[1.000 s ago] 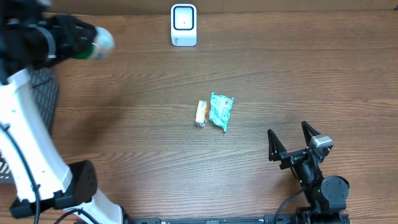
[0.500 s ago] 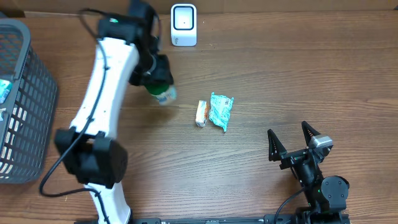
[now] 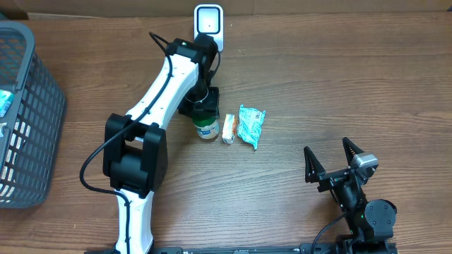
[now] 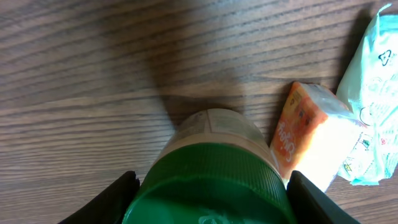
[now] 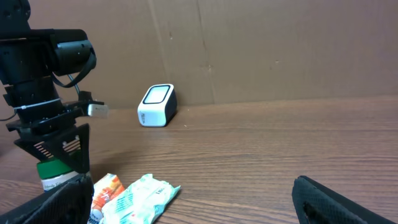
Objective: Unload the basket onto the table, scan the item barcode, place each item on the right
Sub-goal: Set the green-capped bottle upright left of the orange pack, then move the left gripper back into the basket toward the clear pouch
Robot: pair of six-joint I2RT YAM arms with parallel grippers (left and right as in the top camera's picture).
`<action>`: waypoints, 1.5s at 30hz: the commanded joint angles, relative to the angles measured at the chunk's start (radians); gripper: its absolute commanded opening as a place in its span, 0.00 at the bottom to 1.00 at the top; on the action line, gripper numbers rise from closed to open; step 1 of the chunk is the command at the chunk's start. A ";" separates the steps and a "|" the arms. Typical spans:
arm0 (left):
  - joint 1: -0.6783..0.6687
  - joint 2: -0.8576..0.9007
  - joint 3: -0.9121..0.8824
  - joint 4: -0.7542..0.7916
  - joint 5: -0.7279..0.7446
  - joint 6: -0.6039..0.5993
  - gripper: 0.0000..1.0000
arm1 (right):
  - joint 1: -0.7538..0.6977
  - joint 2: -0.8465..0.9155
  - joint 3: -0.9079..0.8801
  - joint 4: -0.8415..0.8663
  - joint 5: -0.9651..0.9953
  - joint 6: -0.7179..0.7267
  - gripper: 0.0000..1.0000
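Note:
A bottle (image 3: 206,130) with a green cap (image 4: 208,186) and a pale label stands upright on the wooden table, just left of an orange packet (image 3: 228,128). My left gripper (image 3: 206,121) comes down over it from above, its black fingers (image 4: 118,199) pressed against both sides of the cap. A teal packet (image 3: 250,125) lies right of the orange one. The white barcode scanner (image 3: 209,28) stands at the table's far edge. My right gripper (image 3: 330,161) rests open near the front right, holding nothing. From the right wrist view I see the bottle (image 5: 53,175) under the left arm.
A grey wire basket (image 3: 28,106) stands at the left edge with some items inside. The left arm's white links stretch from the front edge up to the bottle. A cardboard wall backs the table behind the scanner (image 5: 157,104).
My left arm swung from the basket on the left across to the table's middle and brought the bottle down beside the orange packet. The right arm stayed still.

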 commanded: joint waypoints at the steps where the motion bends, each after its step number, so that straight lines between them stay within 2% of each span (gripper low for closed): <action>1: -0.002 0.004 0.003 -0.003 -0.006 -0.025 0.88 | -0.002 -0.010 -0.010 0.007 -0.002 -0.001 1.00; 3: 0.000 0.004 0.008 -0.010 -0.006 -0.024 0.93 | -0.002 -0.010 -0.010 0.007 -0.002 -0.001 1.00; 8: 0.022 0.003 0.124 -0.091 -0.009 -0.016 0.93 | -0.002 -0.010 -0.010 0.007 -0.002 -0.001 1.00; 11: 0.043 0.003 0.291 -0.180 -0.025 -0.008 0.91 | -0.002 -0.010 -0.010 0.007 -0.002 -0.001 1.00; 16: 0.101 0.003 0.669 -0.346 -0.060 -0.009 0.93 | -0.002 -0.010 -0.010 0.007 -0.002 -0.001 1.00; 18: 0.143 -0.007 0.820 -0.368 -0.043 0.006 0.94 | -0.002 -0.010 -0.010 0.007 -0.002 -0.001 1.00; 19: 0.163 -0.018 0.856 -0.368 -0.034 0.009 1.00 | -0.002 -0.010 -0.010 0.007 -0.002 -0.001 1.00; 23: 0.271 -0.097 0.974 -0.367 -0.033 -0.002 1.00 | -0.002 -0.010 -0.010 0.007 -0.002 -0.001 1.00; 27: 0.427 -0.198 0.982 -0.368 -0.060 -0.002 1.00 | -0.002 -0.010 -0.010 0.007 -0.002 -0.001 1.00; 32: 0.688 -0.290 0.982 -0.368 -0.059 -0.010 1.00 | -0.002 -0.010 -0.010 0.007 -0.002 -0.001 1.00; 38: 0.986 -0.325 0.950 -0.368 -0.059 -0.051 1.00 | -0.002 -0.010 -0.010 0.007 -0.002 -0.001 1.00; 41: 1.091 -0.325 0.873 -0.368 -0.055 -0.055 1.00 | -0.002 -0.010 -0.010 0.007 -0.002 -0.001 1.00; 45: 1.162 -0.323 0.688 -0.365 -0.013 -0.086 0.99 | -0.002 -0.010 -0.010 0.007 -0.002 -0.001 1.00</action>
